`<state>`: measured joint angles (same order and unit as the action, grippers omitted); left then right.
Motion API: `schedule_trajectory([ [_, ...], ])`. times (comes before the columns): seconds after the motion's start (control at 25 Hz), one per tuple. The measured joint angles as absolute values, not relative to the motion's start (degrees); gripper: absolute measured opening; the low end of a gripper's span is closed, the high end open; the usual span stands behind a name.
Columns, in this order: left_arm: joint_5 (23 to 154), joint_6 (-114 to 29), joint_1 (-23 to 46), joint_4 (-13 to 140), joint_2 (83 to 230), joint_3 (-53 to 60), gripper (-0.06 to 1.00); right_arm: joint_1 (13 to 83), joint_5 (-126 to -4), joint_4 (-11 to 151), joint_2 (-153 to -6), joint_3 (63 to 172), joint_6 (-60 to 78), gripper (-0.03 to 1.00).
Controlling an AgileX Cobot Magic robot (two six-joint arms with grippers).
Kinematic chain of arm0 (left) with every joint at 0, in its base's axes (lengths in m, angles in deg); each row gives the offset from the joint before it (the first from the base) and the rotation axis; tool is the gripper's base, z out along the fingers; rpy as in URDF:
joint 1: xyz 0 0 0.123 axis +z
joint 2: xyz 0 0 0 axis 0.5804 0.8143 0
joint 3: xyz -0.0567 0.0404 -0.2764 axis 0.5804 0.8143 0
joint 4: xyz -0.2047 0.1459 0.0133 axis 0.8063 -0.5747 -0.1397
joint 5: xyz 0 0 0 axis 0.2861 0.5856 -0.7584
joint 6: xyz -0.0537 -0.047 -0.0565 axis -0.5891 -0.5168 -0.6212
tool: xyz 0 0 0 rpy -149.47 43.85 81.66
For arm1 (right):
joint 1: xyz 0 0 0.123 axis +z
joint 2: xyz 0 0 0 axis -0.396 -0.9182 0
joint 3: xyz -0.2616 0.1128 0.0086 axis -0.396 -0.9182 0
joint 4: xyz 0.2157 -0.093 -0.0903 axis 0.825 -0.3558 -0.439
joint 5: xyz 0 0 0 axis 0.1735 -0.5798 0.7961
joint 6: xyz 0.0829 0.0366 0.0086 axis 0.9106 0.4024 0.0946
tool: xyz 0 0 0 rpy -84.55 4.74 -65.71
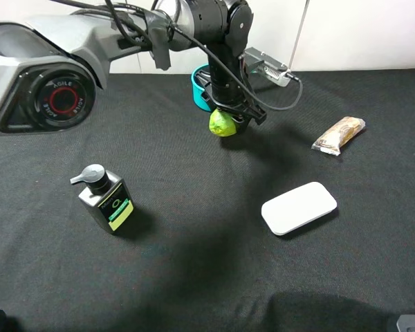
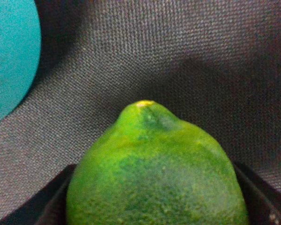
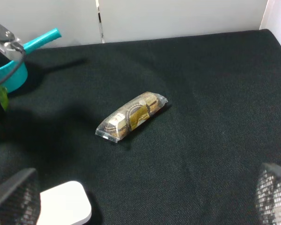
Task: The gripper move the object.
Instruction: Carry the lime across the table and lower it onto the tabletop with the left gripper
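We see a table (image 1: 194, 283) covered in black woven cloth. Behind its far edge stand white wall panels (image 1: 360, 34), parted by a dark vertical seam (image 1: 301, 31). Light is even; soft shadows lie on the cloth

Pump bottle (image 1: 105, 200), white case (image 1: 299, 207) and probable snack bar (image 1: 339, 135) sit apart.

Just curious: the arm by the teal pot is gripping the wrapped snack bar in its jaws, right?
No. The jaws grip a lime, not the snack bar, which lies apart on the cloth. The left wrist view shows the lime between them, by the teal pot.
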<state>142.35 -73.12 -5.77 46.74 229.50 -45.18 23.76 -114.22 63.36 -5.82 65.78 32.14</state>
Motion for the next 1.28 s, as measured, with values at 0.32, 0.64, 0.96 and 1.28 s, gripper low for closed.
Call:
schedule_trajectory([
  [0.32,141.9,-73.1,-5.7,46.8,229.8,-45.2,0.61,23.8,-114.2,63.4,-5.8,65.8,32.1,0.69],
  [0.64,141.5,-73.1,-5.4,46.8,229.8,-45.2,0.61,23.8,-114.2,63.4,-5.8,65.8,32.1,0.69],
  [0.96,140.4,-73.1,-4.9,46.8,230.0,-45.2,0.61,23.8,-114.2,63.4,-5.8,65.8,32.1,0.69],
  [1.28,140.4,-73.1,-4.9,46.8,231.4,-45.3,0.61,23.8,-114.2,63.4,-5.8,65.8,32.1,0.69],
])
